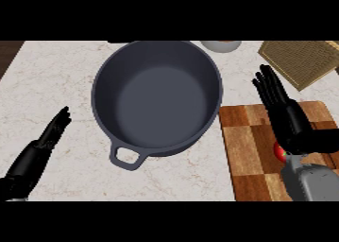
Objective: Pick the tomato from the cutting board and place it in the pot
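One pot (pixel 156 101), one tomato (pixel 278 150) under right hand (pixel 292 124) — fingers straight, left hand (pixel 43 144) likewise.

No text, label, brand, number or sign can be read on anything on the counter (pixel 53 85).

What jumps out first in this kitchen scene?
A big dark pot fills the middle of the pale counter, empty inside. At the right, the robot's open right hand stretches over a wooden cutting board, nearly hiding a red tomato beneath it.
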